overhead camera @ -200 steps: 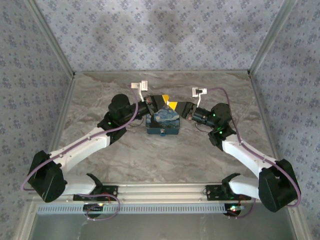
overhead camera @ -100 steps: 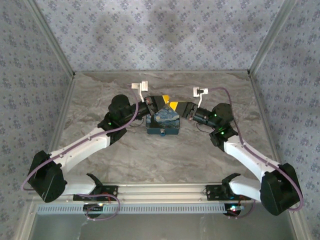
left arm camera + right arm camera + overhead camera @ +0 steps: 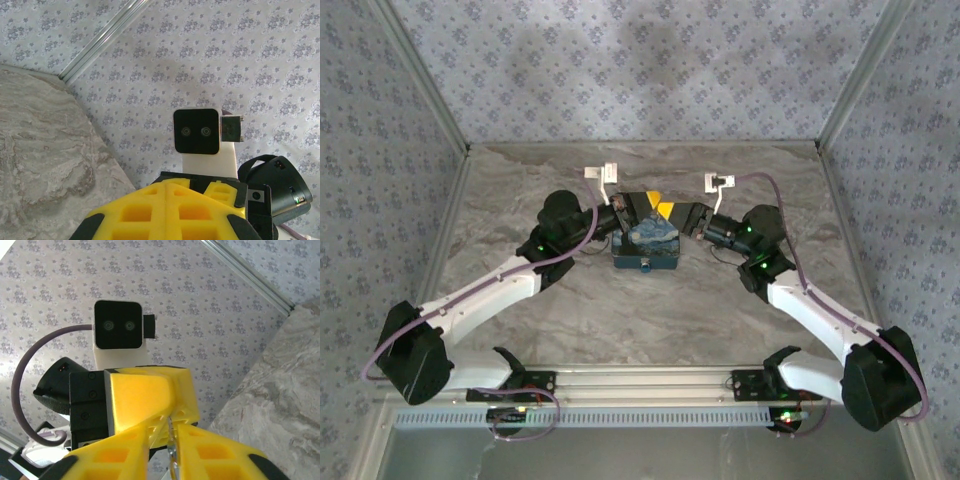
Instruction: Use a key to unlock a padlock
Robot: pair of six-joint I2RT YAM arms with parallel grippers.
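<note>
Both grippers meet tip to tip above a blue box [image 3: 645, 252] at table [image 3: 650, 315] centre. Right gripper [image 3: 172, 460] jaws are narrow, part open around a thin metal key [image 3: 172, 446]. Left gripper [image 3: 167, 212] jaws are approx. together; what they hold I cannot tell. Padlock is hidden.

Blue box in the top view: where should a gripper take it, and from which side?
Probably grip the blue box by its side walls, from the near edge: they look flat and parallel, and the left gripper and right gripper crowd the far edge.
</note>
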